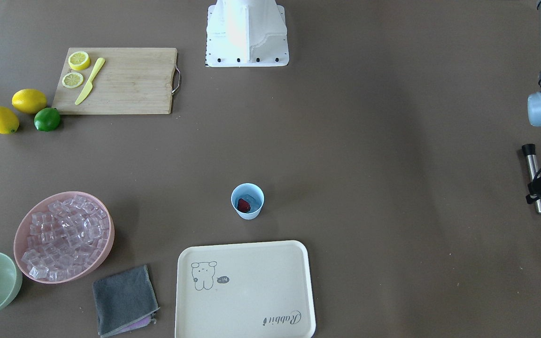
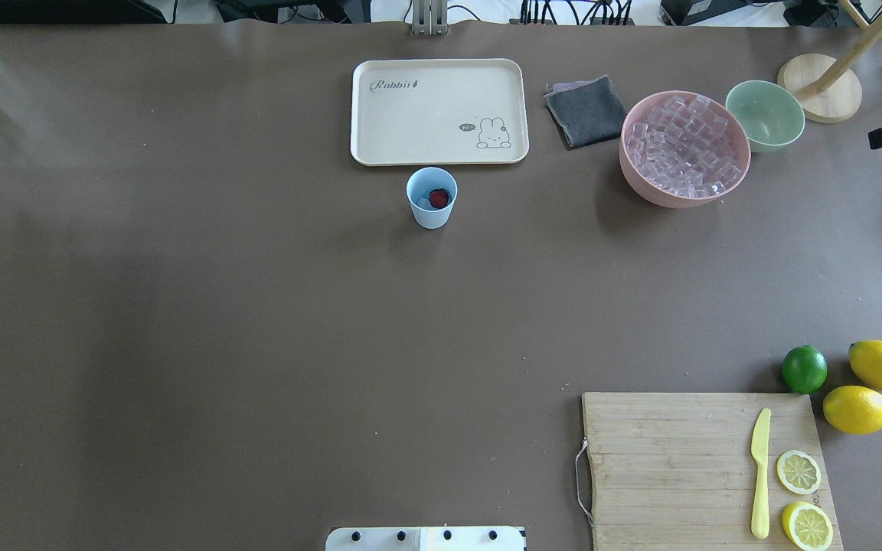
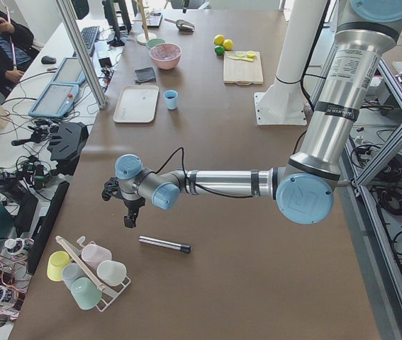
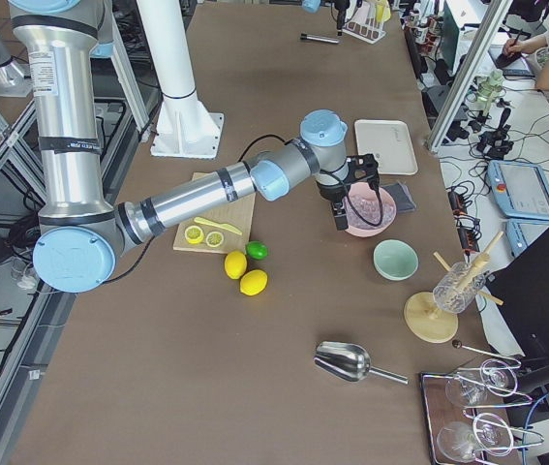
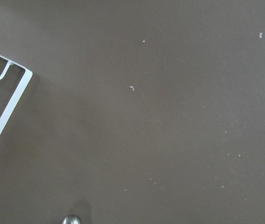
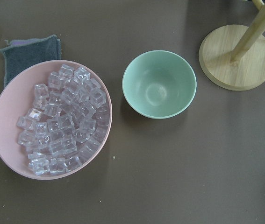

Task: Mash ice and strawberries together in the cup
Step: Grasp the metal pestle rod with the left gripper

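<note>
The left gripper (image 3: pixel 130 218) hangs fingers-down above the table at the far left end; its jaws are spread wide. The left side view shows what lies beneath it: a metal rod (image 3: pixel 164 244) with a black end, flat on the table and apart from the fingers. The left wrist camera catches only bare brown table, a corner of a white wire rack (image 5: pixel 8 113) and a rounded metal tip at its lower edge.

The right gripper (image 4: pixel 340 215) hangs above the pink bowl (image 6: pixel 3 116) on the far right; its jaws are spread wide too. Its wrist camera looks down on that bowl, heaped with ice (image 6: pixel 60 126). Around the bowl are a mint-green bowl (image 6: pixel 159 88), a grey cloth (image 6: pixel 29 53) and a wooden stand (image 6: pixel 237 58).

The cup (image 1: pixel 247 201) stands upright at the far middle, well apart from both grippers. It is just on the robot's side of a cream tray (image 2: pixel 426 115) printed "Rabbit", with a rabbit drawing and a "hi" bubble. Inside the cup lie the strawberry (image 1: pixel 243 204) and something pale beside it, seemingly a cube.

A metal scoop (image 4: pixel 347 361) shows in both side views.
</note>
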### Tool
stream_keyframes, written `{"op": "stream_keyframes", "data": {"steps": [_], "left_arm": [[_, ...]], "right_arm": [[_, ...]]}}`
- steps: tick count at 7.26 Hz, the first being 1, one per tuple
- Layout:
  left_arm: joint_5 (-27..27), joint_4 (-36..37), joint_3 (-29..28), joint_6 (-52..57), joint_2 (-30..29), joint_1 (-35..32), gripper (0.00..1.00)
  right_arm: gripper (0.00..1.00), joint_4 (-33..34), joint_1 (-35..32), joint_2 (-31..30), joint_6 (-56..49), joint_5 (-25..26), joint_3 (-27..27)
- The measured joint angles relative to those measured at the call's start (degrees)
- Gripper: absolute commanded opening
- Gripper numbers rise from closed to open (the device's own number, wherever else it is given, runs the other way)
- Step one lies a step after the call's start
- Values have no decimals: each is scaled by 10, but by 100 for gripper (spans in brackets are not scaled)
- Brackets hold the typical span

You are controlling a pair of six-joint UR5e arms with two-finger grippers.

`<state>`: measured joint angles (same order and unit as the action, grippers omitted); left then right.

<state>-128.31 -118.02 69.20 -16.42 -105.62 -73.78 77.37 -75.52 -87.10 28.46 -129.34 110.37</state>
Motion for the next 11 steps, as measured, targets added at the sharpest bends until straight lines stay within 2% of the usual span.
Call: {"op": "stream_keyframes", "data": {"steps": [2,4,5,11], "left_arm": [[0,-3,-20,1,1,0,95],[1,-25,-49,2,5,1,89],[1,-40,-60,2,10,3,76],[18,-51,-69,3,18,35,66]], "right_arm": [[100,-1,-1,-1,-1,12,3],[100,-1,-1,-5,-1,21,11],[100,-1,-2,-6,-1,27,15],[100,-1,-6,-44,-1,37,58]]}}
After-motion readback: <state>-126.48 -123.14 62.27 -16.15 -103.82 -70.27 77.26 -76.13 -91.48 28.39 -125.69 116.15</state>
